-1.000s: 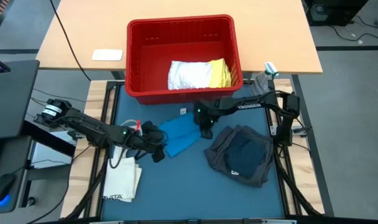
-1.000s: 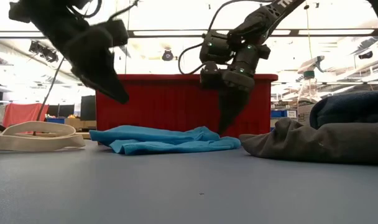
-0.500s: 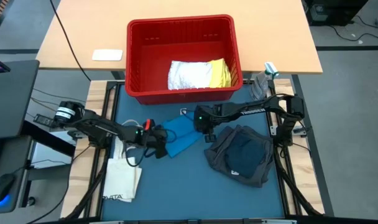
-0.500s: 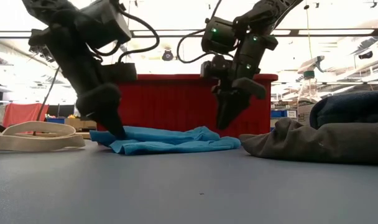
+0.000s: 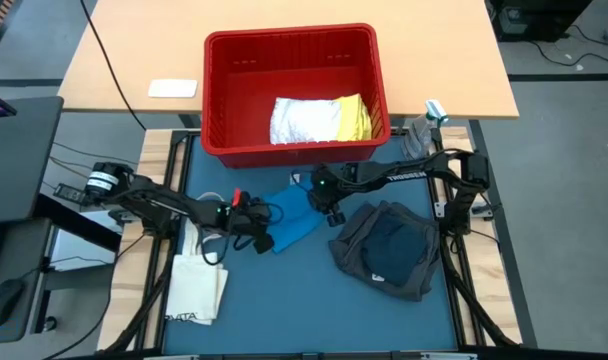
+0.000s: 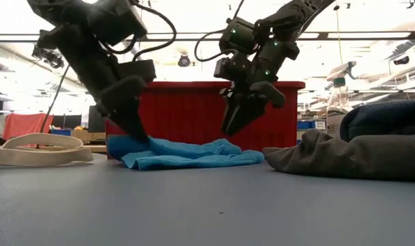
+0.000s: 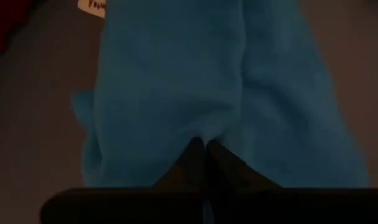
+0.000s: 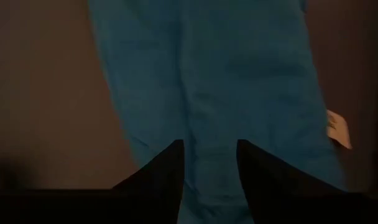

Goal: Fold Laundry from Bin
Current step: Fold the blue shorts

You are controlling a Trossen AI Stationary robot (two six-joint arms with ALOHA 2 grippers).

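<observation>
Left claw (image 5: 261, 231) is clamped on the bright blue cloth (image 5: 290, 216); right claw (image 5: 329, 213) hovers apart above it. White and yellow pieces (image 5: 319, 119) remain in the red bin (image 5: 220, 90), unfolded.

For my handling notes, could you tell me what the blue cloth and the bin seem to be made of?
Blue cloth: soft, matte fabric, probably a knit or fleece; it lies limp in folds and wrinkles. Bin: rigid red plastic, slightly glossy, judging by its moulded ribbed, slotted walls.

Overhead and table-level cameras share the blue cloth (image 5: 289, 218); both wrist cameras look at it closely.
</observation>
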